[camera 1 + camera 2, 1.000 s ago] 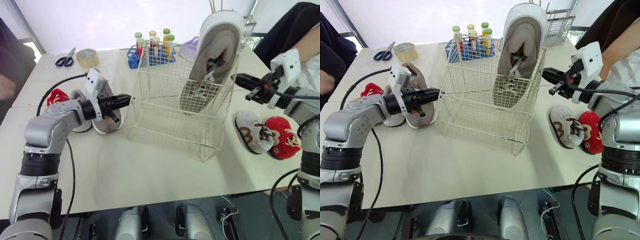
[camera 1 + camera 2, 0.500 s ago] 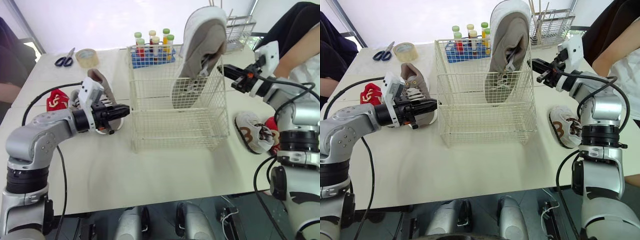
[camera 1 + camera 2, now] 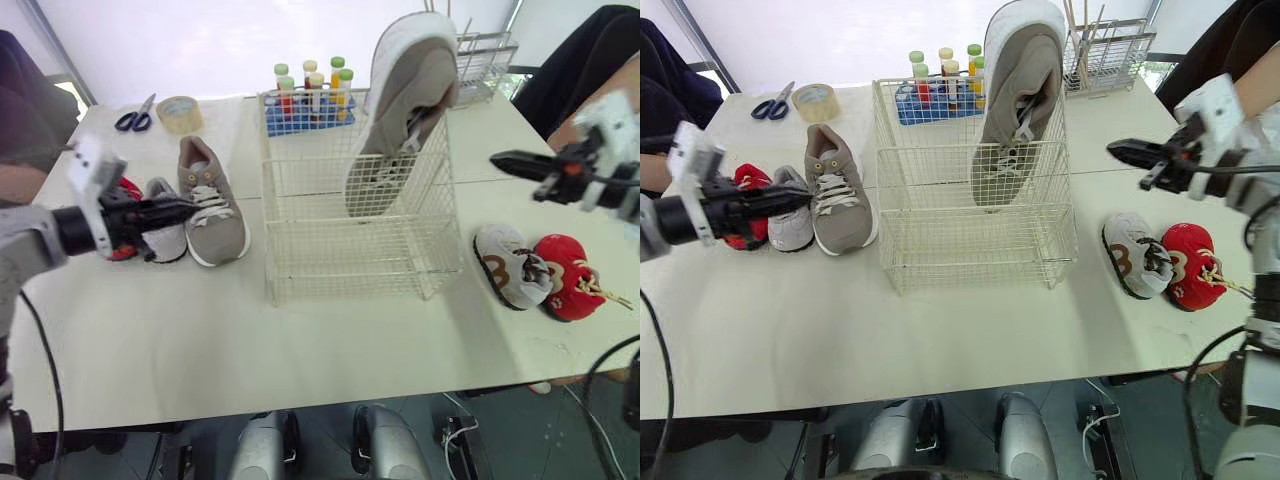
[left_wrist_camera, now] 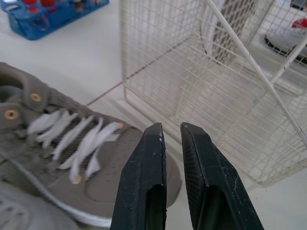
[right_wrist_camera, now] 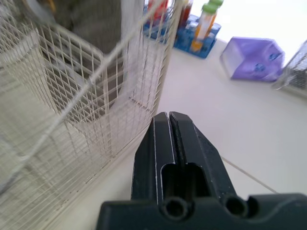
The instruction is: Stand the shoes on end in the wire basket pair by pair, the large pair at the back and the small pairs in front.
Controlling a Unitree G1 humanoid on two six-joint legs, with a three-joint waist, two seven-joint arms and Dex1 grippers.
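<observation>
Large shoe [image 3: 1018,90] stands at wire basket [image 3: 970,240] rear, keeping the front free. Left end effector [image 4: 170,128] barely parted, right end effector [image 5: 168,115] closed; both empty.

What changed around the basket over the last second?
Both arms pulled back from the basket. The left claw went out left and is now over the gray shoe. The right claw went out right. The basket, skewed a second ago, now sits square to the edge of the table. The big shoe stays on end in it.
</observation>
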